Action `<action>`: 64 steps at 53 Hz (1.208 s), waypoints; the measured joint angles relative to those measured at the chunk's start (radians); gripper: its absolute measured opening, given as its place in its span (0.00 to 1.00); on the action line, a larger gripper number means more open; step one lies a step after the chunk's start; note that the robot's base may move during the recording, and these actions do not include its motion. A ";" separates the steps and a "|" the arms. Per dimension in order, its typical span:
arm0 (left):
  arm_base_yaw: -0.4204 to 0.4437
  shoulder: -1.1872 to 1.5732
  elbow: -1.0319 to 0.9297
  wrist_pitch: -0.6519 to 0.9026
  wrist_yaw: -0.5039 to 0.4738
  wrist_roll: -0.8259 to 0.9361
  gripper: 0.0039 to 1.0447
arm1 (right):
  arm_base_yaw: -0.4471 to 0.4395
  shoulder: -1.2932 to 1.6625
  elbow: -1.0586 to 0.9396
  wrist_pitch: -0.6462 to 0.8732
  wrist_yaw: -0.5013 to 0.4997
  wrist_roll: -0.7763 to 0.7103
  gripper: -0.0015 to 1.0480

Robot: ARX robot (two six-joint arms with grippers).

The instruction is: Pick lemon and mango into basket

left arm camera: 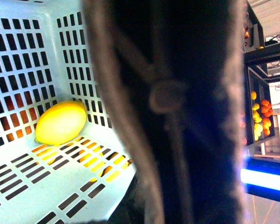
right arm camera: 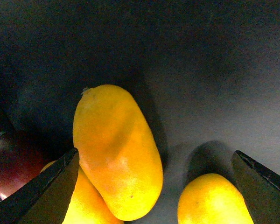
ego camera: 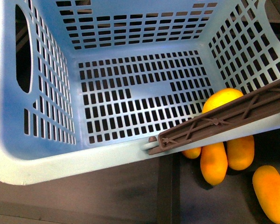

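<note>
**Right wrist view.** The right claw [right arm camera: 155, 153] stands open, its fingers [right arm camera: 42, 191] spread wide and holding nothing, over a cluster of fruit on the dark table [right arm camera: 214, 70]. The mango [right arm camera: 116, 154], elongated and orange-yellow, lies partly between the fingers but off-centre, close beside one finger and well apart from the other. A second mango [right arm camera: 214, 200] lies near the other finger. A third mango [right arm camera: 79, 207] touches the target's side by the nearer finger, and a red-blushed mango [right arm camera: 14, 163] lies just beyond.

Likely faults: closing from this offset could roll the smooth fruit aside rather than seat it. A finger could also land on a neighbour and lift two fruits, or the wrong one.

**Left wrist view.** The lemon [left arm camera: 60, 122] already rests on the floor of the basket [left arm camera: 23, 186], in a corner. The blurred brown handle [left arm camera: 168, 98] fills the foreground, and no part of the left claw can be made out.

**Front view.** The handle lies across the basket's near corner, where it could obstruct the mango's entry.
</note>
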 joint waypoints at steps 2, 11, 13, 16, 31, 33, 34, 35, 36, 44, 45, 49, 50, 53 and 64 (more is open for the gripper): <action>0.000 0.000 0.000 0.000 0.003 0.000 0.04 | 0.006 0.012 0.008 0.000 -0.005 0.003 0.92; 0.000 0.000 0.000 0.000 0.004 0.000 0.04 | 0.026 0.069 0.052 -0.003 -0.014 0.018 0.92; 0.000 0.000 0.000 0.000 0.004 0.000 0.04 | 0.027 0.073 0.058 -0.005 -0.016 0.023 0.92; 0.000 0.000 0.000 0.000 0.004 0.000 0.04 | 0.028 0.084 0.077 -0.010 -0.017 0.028 0.92; 0.000 0.000 0.000 0.000 0.002 0.000 0.04 | 0.055 0.133 0.169 -0.037 -0.035 0.070 0.92; 0.000 0.000 0.000 0.000 0.003 0.000 0.04 | 0.063 0.138 0.181 -0.040 -0.039 0.077 0.92; 0.000 0.000 0.000 0.000 0.003 0.000 0.04 | 0.066 0.140 0.185 -0.042 -0.039 0.080 0.92; 0.000 0.000 0.000 0.000 0.003 0.000 0.04 | 0.069 0.143 0.191 -0.043 -0.040 0.083 0.92; 0.000 0.000 0.000 0.000 0.003 0.000 0.04 | 0.073 0.146 0.196 -0.043 -0.040 0.086 0.92; 0.000 0.000 0.000 0.000 0.003 0.000 0.04 | 0.097 0.170 0.223 -0.055 -0.047 0.102 0.92; 0.000 0.000 0.000 0.000 0.003 0.000 0.04 | 0.099 0.174 0.223 -0.056 -0.048 0.104 0.92; 0.000 0.000 0.000 0.000 0.002 0.000 0.04 | 0.102 0.182 0.222 -0.056 -0.049 0.105 0.92; 0.000 0.000 0.000 0.000 0.002 0.000 0.04 | 0.103 0.184 0.222 -0.056 -0.050 0.105 0.92; 0.000 0.000 0.000 0.000 0.002 0.000 0.04 | 0.103 0.187 0.219 -0.056 -0.050 0.105 0.92; 0.000 0.000 0.000 0.000 0.003 0.000 0.04 | 0.114 0.205 0.224 -0.056 -0.051 0.119 0.92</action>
